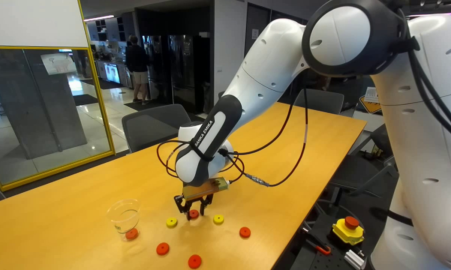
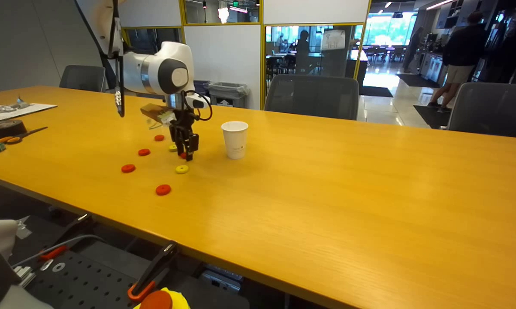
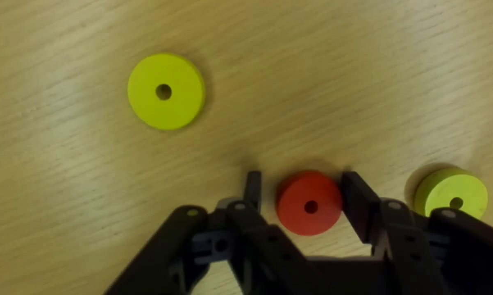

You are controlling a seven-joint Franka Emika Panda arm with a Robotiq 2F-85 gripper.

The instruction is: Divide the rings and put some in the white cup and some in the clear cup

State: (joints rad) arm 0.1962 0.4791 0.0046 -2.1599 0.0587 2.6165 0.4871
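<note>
Wrist view: we see the black two-fingered gripper [image 3: 298, 186], jaws apart, astride a flat round red ring [image 3: 310, 192] on the wood-grained orange table [image 2: 326, 206], well in from both long edges, a stance we judge suits pinching the ring's low rim.

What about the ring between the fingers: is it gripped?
No, in the wrist view a gap separates the red ring from one finger.

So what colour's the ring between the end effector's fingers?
That ring is red, clearest in the wrist view.
</note>
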